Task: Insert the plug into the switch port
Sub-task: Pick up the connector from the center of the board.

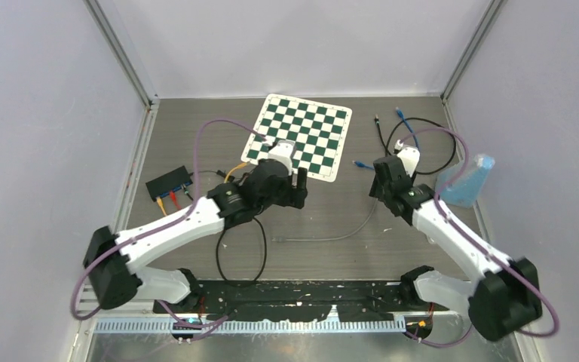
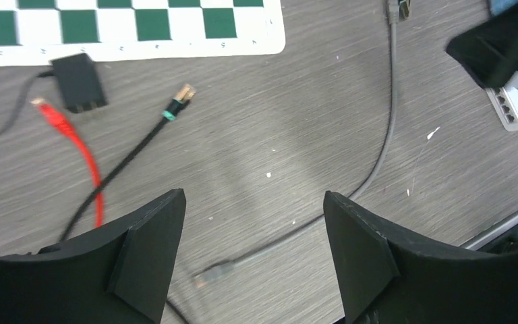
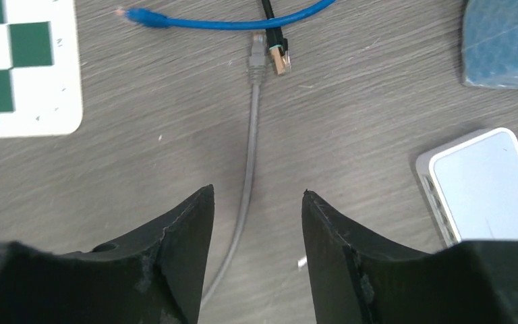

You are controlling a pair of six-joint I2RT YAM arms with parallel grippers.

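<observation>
Grey wood-grain table (image 1: pixel 196 128), top view. Checkerboard (image 1: pixel 301 136) lies at far centre. Left gripper (image 1: pixel 298 190) hangs just off the board's near edge; right gripper (image 1: pixel 381 175) is to the right, well apart from it. Grey cable (image 1: pixel 324 239) runs across the table between the arms, from a free end near the left arm toward the right gripper, where its other end is hidden. Black switch box (image 1: pixel 170 182) sits at the left with coloured leads plugged in. Blue bubble-wrap bag lies by the right wall. Cannot tell either claw's jaw state from this view.

Left wrist view. Fingers (image 2: pixel 155 250) stand wide apart with nothing between them: claw open, empty. One blurred end of the grey cable lies on the table below the gap. Ahead are a red cable (image 2: pixel 81 155), a black cable (image 2: pixel 128 152) with a green-banded plug, and a small black block (image 2: pixel 77 82) at the checkerboard's near edge. White switch (image 2: pixel 516 108) shows at the right edge, ports toward this camera, partly under a black part of the right arm.

Right wrist view. Fingers (image 3: pixel 182 229) are apart and straddle the grey cable without touching it: claw open, holding nothing. Grey plug (image 3: pixel 257 54) lies on the table straight ahead, just beside a black plug (image 3: pixel 280 57) and near a blue cable (image 3: pixel 229 23). White switch lies right of the fingers with its port row on its left edge, well apart from the grey plug.
</observation>
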